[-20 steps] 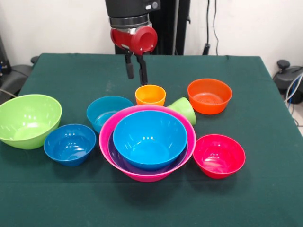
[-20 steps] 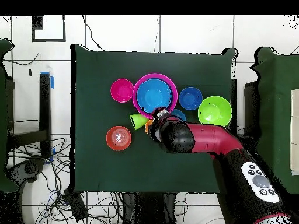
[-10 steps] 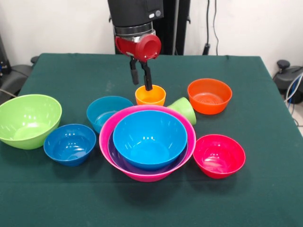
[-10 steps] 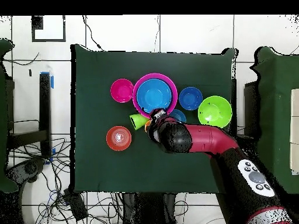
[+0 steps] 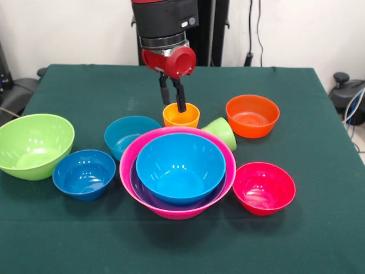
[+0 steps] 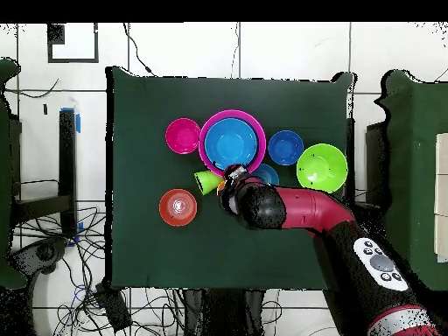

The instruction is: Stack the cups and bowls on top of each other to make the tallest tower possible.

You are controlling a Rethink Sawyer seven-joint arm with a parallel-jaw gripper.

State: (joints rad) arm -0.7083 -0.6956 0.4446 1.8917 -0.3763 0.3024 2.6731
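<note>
Orange cup [image 5: 181, 115] stands half hidden behind the pink bowl [image 5: 177, 171]; wide-open gripper [image 5: 174, 103] hovers above its rim.

I see my gripper [image 5: 173, 98] hanging right over the orange cup [image 5: 181, 115], its two black fingers [image 5: 181, 98] wide apart, both tips still above the rim. The green cup [image 5: 221, 132] lies tipped beside the big pink bowl [image 5: 178, 171], which holds a purple bowl [image 5: 149, 197] and a blue bowl [image 5: 179, 166].
</note>
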